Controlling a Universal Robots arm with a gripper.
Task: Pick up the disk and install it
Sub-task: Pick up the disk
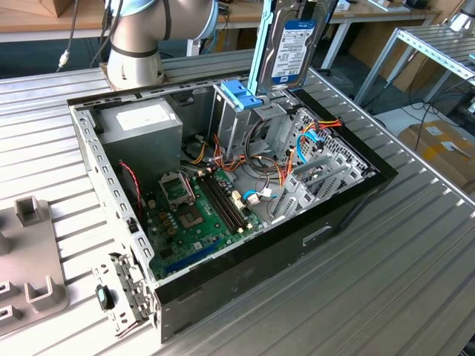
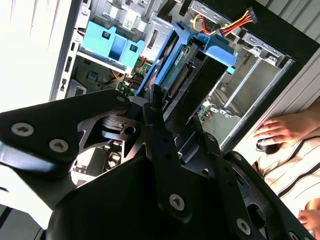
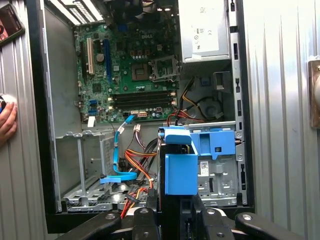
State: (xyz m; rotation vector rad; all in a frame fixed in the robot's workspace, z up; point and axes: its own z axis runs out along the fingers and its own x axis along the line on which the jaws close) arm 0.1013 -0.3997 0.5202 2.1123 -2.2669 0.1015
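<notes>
One disk [image 1: 291, 46] hangs upright in the air above the one open computer case [image 1: 245, 276], just over the drive cage [image 1: 223, 122] with its single blue bracket [image 1: 241, 95]. The gripper [image 3: 176, 214] is clamped on the disk's edge. One power supply [image 1: 141, 127] sits inside the case. One person's hand [image 3: 6, 120] rests beside it.

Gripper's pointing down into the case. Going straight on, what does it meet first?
Probably the drive cage. The gripper holds the disk upright, with its lower edge close by the cage's blue bracket. The depth between them is unclear.
</notes>
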